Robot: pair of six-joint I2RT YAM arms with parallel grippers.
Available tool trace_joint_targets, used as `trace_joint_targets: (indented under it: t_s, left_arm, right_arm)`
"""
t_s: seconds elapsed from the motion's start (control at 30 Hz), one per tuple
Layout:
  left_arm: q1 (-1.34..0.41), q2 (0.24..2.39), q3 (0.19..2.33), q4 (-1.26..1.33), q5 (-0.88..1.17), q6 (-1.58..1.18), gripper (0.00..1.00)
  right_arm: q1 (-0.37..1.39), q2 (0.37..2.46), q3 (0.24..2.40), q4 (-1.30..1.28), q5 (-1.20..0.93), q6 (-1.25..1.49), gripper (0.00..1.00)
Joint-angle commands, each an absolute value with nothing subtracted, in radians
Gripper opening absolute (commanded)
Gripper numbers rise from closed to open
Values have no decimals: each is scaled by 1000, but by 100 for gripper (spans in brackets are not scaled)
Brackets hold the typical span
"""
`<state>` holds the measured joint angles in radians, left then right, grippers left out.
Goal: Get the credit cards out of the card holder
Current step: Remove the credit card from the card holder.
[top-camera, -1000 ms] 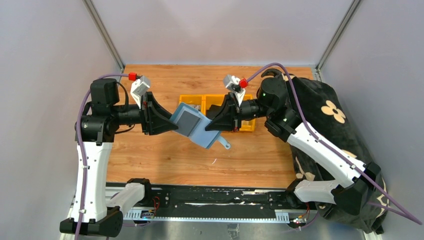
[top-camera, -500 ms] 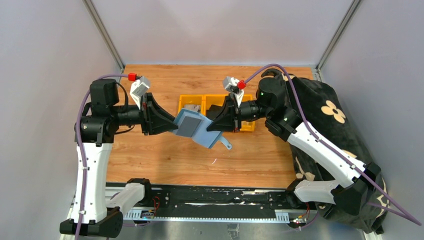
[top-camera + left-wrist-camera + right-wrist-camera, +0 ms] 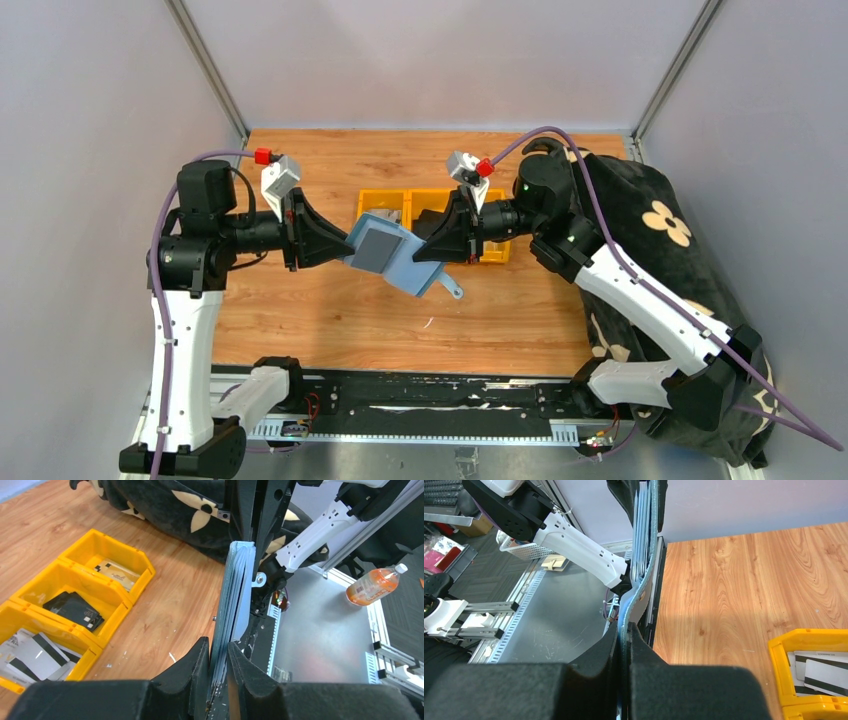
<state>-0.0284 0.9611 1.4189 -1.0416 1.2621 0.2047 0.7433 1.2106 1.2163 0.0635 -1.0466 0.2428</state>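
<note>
The slate-blue card holder (image 3: 410, 268) hangs tilted in the air between my two grippers, its tab (image 3: 455, 292) pointing down right. A dark grey credit card (image 3: 375, 250) lies on its upper face. My right gripper (image 3: 425, 250) is shut on the holder's right end; in the right wrist view its fingers pinch the blue edge (image 3: 636, 587). My left gripper (image 3: 348, 246) is at the left end. In the left wrist view its fingers (image 3: 218, 652) press narrowly on the stacked edges of holder (image 3: 242, 580) and cards. Thin pale card edges (image 3: 640, 525) show side on.
Yellow bins (image 3: 385, 205) with loose cards stand on the wooden table behind the holder, also seen in the left wrist view (image 3: 75, 580). A black flowered blanket (image 3: 650, 230) covers the table's right side. Grey walls enclose the table.
My left gripper's fingers have narrowed onto the holder's left edge. The holder and the right gripper have barely moved.
</note>
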Motion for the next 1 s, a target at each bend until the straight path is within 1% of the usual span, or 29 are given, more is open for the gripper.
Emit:
trace_joint_targets:
  t_s: [0.0,0.37,0.4,0.43,0.5,0.53,0.8,0.97]
  left_arm:
    - [-29,946,1422,-1146,1326,357,24]
    - [-28,930,1427,-1146,1315,378,20]
    - [-29,926,1423,-1146,1317,382,20]
    - [-29,922,1420,-1147,1317,387,23]
    - [-29,912,1419,-1145,1319,389,33]
    - [-28,907,1422,-1143,1318,391,33]
    - [-29,883,1425,-1141,1287,423,28]
    - [-29,875,1406,-1146,1300,436,28]
  right_arm:
    - [751,1201,1237,121,-1067,253,0]
    - [773,1200,1252,76,-1045,201,0]
    - [776,1200,1254,73,-1044,196,0]
    - [780,1198,1256,67,-1042,187,0]
    - [780,1199,1262,48,-1035,168,0]
    - [780,1200,1265,37,-1031,160,0]
    - [781,1197,1272,15,-1010,137,0]
    - [801,1199,1290,17,-1004,127,0]
